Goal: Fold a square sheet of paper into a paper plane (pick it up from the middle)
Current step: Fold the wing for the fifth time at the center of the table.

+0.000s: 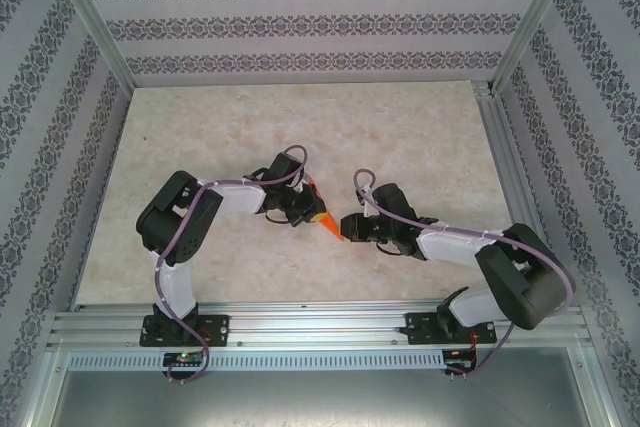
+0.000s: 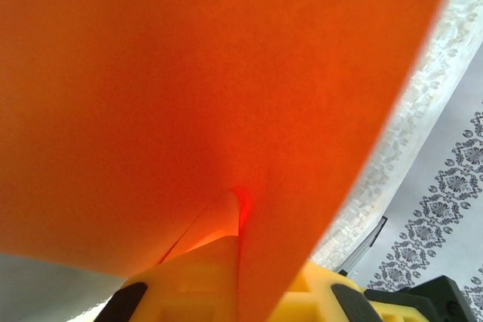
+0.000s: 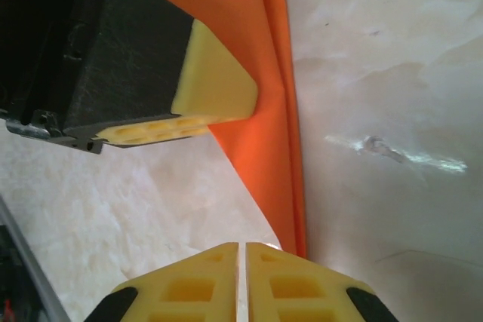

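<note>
The paper plane [image 1: 324, 218] is bright orange paper folded into a narrow pointed dart, held just above the table's middle. My left gripper [image 1: 312, 212] is shut on it. In the left wrist view the orange paper [image 2: 226, 73] spreads over most of the picture, and the left gripper [image 2: 240, 240] pinches its centre crease. In the right wrist view the plane [image 3: 260, 133] points toward me, with a left fingertip [image 3: 215, 88] on its upper part. My right gripper [image 3: 242, 245] is shut and empty, its tips close to the paper's point. From above, the right gripper [image 1: 347, 228] sits close beside the tip.
The marble-patterned table [image 1: 300, 127] stretches behind both grippers. An aluminium rail [image 1: 320, 322] carries the arm bases at the near edge. Patterned walls [image 1: 300, 27] and metal posts enclose the sides and back. A shiny scuff [image 3: 392, 152] marks the table to the right.
</note>
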Robot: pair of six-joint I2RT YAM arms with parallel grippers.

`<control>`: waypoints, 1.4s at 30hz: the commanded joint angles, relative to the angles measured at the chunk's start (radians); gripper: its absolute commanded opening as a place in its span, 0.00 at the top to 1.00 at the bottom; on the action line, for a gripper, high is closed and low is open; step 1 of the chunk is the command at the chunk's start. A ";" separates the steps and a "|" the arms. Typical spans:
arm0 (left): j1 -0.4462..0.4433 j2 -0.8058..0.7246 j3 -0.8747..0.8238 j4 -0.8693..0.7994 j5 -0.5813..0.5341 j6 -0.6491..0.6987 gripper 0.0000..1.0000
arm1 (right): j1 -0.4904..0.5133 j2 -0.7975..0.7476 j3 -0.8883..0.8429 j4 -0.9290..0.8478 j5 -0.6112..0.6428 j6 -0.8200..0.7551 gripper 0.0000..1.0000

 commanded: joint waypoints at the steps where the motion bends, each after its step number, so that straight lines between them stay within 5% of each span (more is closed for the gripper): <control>1: 0.016 0.020 0.008 0.006 0.027 0.051 0.99 | -0.025 0.055 0.026 0.155 -0.122 0.132 0.91; 9: 0.042 0.005 0.000 0.002 0.052 0.074 0.99 | -0.053 0.196 0.025 0.344 -0.213 0.264 0.93; 21: 0.057 -0.010 -0.029 0.007 0.078 0.096 0.99 | -0.072 0.249 0.023 0.401 -0.270 0.309 0.91; 42: 0.077 -0.042 -0.085 0.016 0.087 0.139 0.99 | -0.035 0.326 0.097 0.267 -0.283 0.267 0.90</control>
